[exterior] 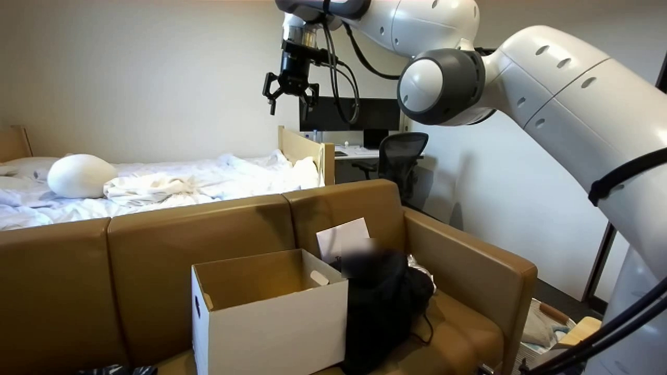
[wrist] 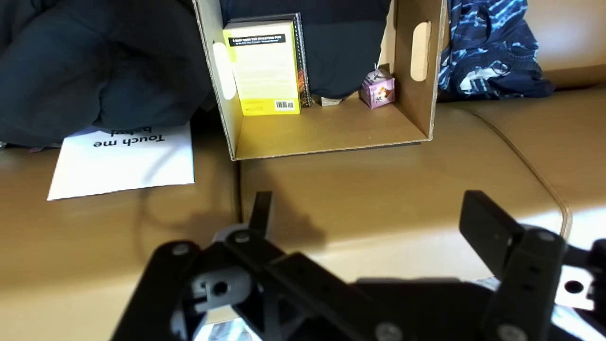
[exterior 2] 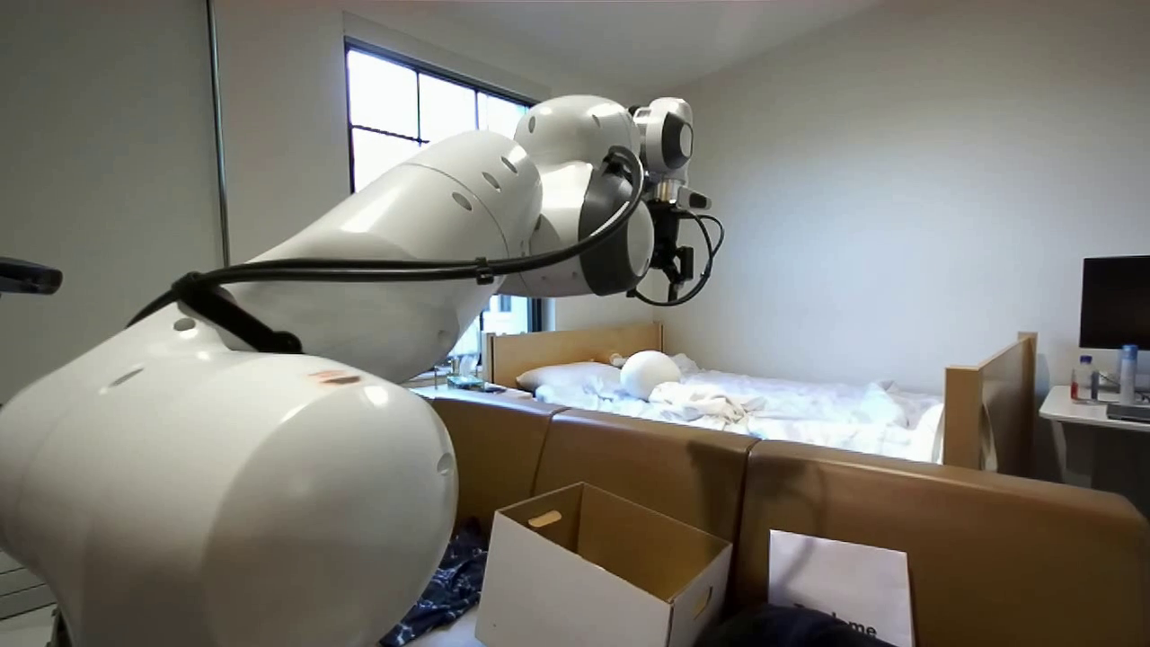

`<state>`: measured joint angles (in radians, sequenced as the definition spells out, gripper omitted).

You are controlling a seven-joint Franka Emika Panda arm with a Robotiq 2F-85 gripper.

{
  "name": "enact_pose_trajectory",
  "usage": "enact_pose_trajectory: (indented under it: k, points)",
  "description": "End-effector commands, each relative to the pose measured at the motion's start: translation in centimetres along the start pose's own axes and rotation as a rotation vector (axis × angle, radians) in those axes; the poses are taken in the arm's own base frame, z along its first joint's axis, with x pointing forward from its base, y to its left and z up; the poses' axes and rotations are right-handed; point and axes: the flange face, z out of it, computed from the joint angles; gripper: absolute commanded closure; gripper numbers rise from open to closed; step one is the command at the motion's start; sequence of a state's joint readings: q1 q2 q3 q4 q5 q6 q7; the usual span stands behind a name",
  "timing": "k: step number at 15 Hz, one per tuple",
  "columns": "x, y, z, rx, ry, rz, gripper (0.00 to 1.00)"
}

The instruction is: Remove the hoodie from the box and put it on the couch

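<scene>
The white box (exterior: 276, 333) stands open-topped on the brown couch (exterior: 203, 224); both also show in an exterior view, the box (exterior 2: 575, 584) in front of the couch back (exterior 2: 647, 449). In the wrist view, black fabric (wrist: 345, 52) lies inside the box (wrist: 341, 135). A bulky black fabric item (wrist: 104, 71) lies on the couch beside the box, also visible in an exterior view (exterior: 385, 312). I cannot tell which of the two is the hoodie. My gripper (exterior: 290, 109) is open and empty, high above the couch; its spread fingers (wrist: 367, 199) show over the couch back.
A yellow book (wrist: 265, 71) and a small pink box (wrist: 378, 90) are inside the box. Blue patterned cloth (wrist: 492, 52) lies on the couch at the box's other side. A white paper sign (exterior: 338, 239) leans against the couch back. A bed (exterior: 224, 177) stands behind.
</scene>
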<state>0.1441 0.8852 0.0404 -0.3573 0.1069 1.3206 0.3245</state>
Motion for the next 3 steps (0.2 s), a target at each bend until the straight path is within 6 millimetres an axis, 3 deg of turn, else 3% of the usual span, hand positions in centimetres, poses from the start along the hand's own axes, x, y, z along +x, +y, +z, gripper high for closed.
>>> enact_pose_trajectory:
  k: [1,3]
  points:
    - [0.01,0.06,-0.10,0.000,-0.001,-0.001,0.00]
    - [0.01,0.05,-0.11,0.000,-0.001,-0.001,0.00]
